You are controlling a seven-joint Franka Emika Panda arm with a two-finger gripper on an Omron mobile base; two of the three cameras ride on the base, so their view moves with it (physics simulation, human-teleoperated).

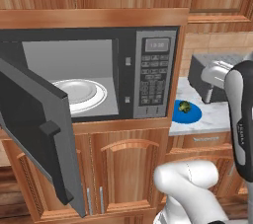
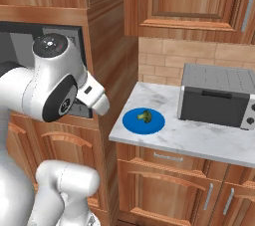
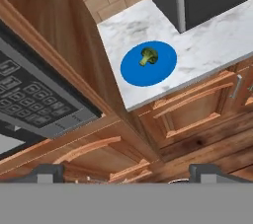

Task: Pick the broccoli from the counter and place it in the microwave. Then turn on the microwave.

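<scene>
The broccoli [image 3: 148, 56] is seen on a blue plate [image 3: 160, 72] on the marbled counter [image 3: 217, 38], at twelve o'clock from the wide-open gripper [image 3: 127, 172], wooden cabinets [image 2: 184, 1] above.

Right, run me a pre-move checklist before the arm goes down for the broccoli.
1. Microwave door swung open: ok.
2. Landing spot inside: ok, a white plate lies bare in the cavity.
3. Broccoli located: ok, it lies on the blue plate on the counter, untouched.
4. Gripper ready: ok, jaws spread wide, nothing between them, well short of the broccoli.
5. Approach from above: ok, nothing stands over the blue plate.
6. Side clearance: cannot tell exactly; the toaster oven stands on one side of the blue plate and the cabinet wall on the other.
</scene>
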